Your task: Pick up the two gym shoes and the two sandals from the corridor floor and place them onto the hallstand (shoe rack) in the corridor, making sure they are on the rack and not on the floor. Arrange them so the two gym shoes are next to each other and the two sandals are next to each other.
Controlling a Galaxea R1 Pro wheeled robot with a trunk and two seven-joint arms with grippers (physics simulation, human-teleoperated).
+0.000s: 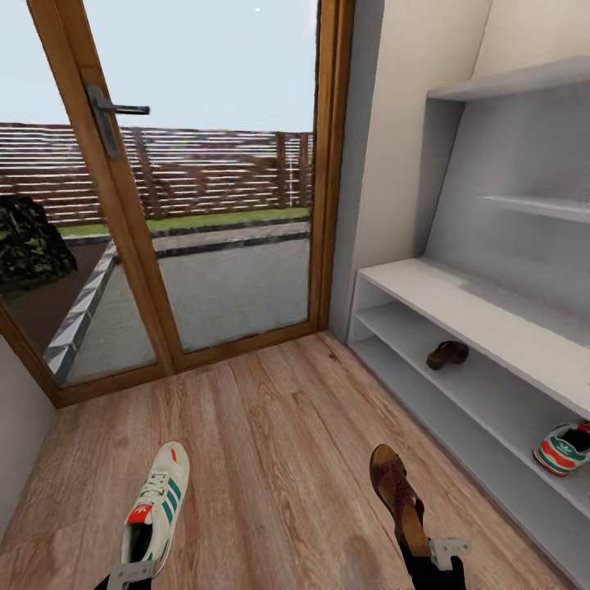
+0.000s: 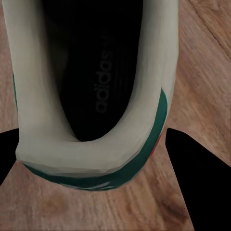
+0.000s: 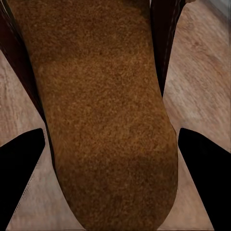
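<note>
A white gym shoe with green side stripes (image 1: 156,512) shows against the wood-plank corridor floor (image 1: 270,442) at the lower left of the head view, toe pointing toward the glazed door (image 1: 205,188), and the left gripper (image 1: 131,574) is at its heel. In the left wrist view the heel of that sneaker (image 2: 91,106) lies between the two black fingers (image 2: 202,183), which stand spread on either side of it; whether they press on it cannot be told. A brown sandal (image 1: 397,496) shows against the floor at the lower right, just in front of the white hallstand (image 1: 459,303), with the right gripper (image 1: 438,553) at its heel end. In the right wrist view the tan insole of the sandal (image 3: 101,115) runs between the dark fingers (image 3: 19,168), which are also spread, one on each side, and contact cannot be told. On the hallstand's middle shelf the other brown sandal (image 1: 447,354) rests toward the door end, and the second gym shoe (image 1: 564,449) sits on the same shelf at the right edge of the head view, well apart from it. Beyond the door's glass a slatted fence (image 1: 213,168) shows.
</note>
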